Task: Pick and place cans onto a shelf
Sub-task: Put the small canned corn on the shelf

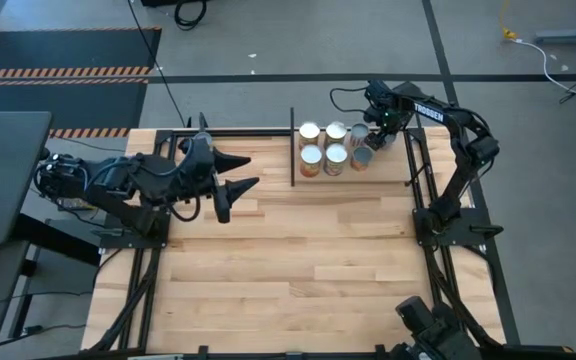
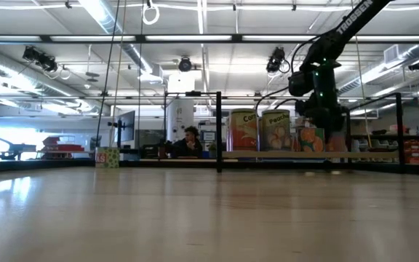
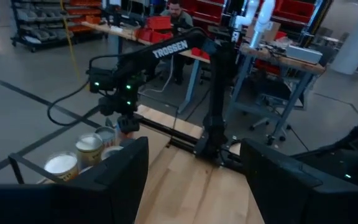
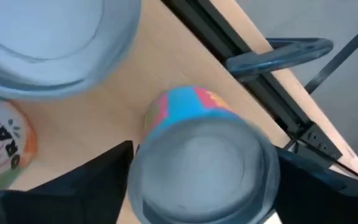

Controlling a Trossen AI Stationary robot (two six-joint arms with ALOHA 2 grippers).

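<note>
Fingers (image 3: 126, 177) of the left gripper (image 1: 236, 186) stand spread apart with nothing between them; that dark arm hangs over the left part of the light-wood slatted desk (image 1: 298, 270), well apart from the cans.

Left to right in the high view: a thin black upright post (image 1: 293, 148) marks the left end of the small raised light-wood shelf (image 1: 393, 170) at the desk's far edge. Just right of the post stand two rows of small cylindrical cans with pale round tops (image 1: 323, 147), close together, some touching. The front-left one shows an orange-red side label (image 1: 311, 166).

In the low view the same cans sit on the shelf board; two tall labelled tins (image 2: 259, 131) stand upright side by side, with a shorter orange-labelled tin (image 2: 310, 138) to their right, partly hidden by the right arm.

Right gripper (image 1: 371, 140) is at the right end of the can group, pointing down over the shelf. Its wrist view shows its dark fingers (image 4: 104, 174) on either side of a silver-topped can with a blue and pink label (image 4: 197, 168); they flank the can, but whether they press on it or stand just clear cannot be told. Beside that can stand a larger silver-rimmed tin (image 4: 48, 43) and an orange-labelled tin (image 4: 2, 146).

A person (image 2: 188, 142) sits in the room beyond the desk.
</note>
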